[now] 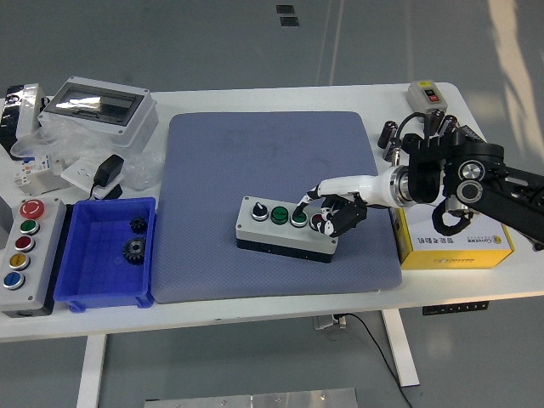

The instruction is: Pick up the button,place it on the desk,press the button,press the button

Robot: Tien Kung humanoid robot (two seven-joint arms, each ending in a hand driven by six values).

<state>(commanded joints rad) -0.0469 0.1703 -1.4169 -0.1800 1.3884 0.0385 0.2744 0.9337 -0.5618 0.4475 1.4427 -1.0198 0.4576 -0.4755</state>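
Right hand [327, 206] reaching in from the right side over the blue mat [272, 153], most fingers curled under, one white finger [308, 197] stretched out and resting its tip on the second green button [298, 218] of the button box [286, 228]. Not gripping anything, just poking. Curled dark fingertips hanging right over the red button [318, 222] at the box's right end, can't tell if touching it or not.

Button box sitting flat on the mat, near the mat's front-centre part, slightly angled. Four controls in a row on top: black knob [259, 210] at the left, then a green button [279, 213], then the second green one, then red.

Yellow cardboard box [455, 242] just off the mat's right edge, under the black forearm. Small grey switch box [426, 94] at the table's [280, 302] far right corner.

Left side pretty cluttered: blue bin [106, 293] holding two dark gears [134, 248], a bigger grey control panel [24, 246] with a column of coloured buttons beside the bin, a clear-lidded enclosure [98, 109] further back, a black adapter [108, 172] and some plastic bags around it.

No sign of the left hand anywhere.
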